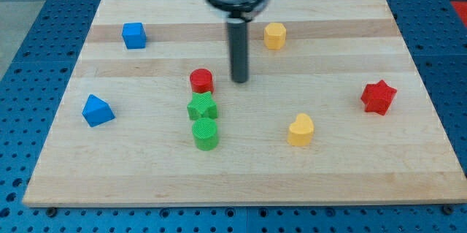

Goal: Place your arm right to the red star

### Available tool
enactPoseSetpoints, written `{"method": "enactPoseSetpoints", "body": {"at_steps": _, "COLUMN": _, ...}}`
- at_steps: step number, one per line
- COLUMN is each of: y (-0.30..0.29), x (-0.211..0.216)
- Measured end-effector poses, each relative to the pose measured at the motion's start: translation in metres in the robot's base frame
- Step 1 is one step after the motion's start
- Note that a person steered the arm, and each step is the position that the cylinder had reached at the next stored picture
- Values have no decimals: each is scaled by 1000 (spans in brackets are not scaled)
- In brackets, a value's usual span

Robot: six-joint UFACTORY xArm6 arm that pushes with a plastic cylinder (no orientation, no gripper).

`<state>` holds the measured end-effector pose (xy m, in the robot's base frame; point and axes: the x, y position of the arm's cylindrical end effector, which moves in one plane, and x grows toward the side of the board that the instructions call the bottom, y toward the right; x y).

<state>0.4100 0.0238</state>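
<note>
My tip (239, 80) rests on the counter (146, 174) just right of the red cylinder (201, 81), well left of the red star (378, 96); no hand shows.

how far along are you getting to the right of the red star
Nothing looks done yet. My tip is near the board's middle, just right of the red cylinder and well to the view's left of the red star. Left: travel across to the view's right, pass the star without bumping it, and stop on its right side.
</note>
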Motion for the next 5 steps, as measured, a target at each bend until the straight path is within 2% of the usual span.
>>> {"method": "enactPoseSetpoints", "body": {"at_steps": 1, "y": 63, "x": -1}}
{"method": "enactPoseSetpoints", "body": {"at_steps": 2, "y": 92, "x": -19}}
{"method": "enactPoseSetpoints", "body": {"at_steps": 4, "y": 221, "x": -45}}
{"method": "enactPoseSetpoints", "body": {"at_steps": 5, "y": 267, "x": -32}}
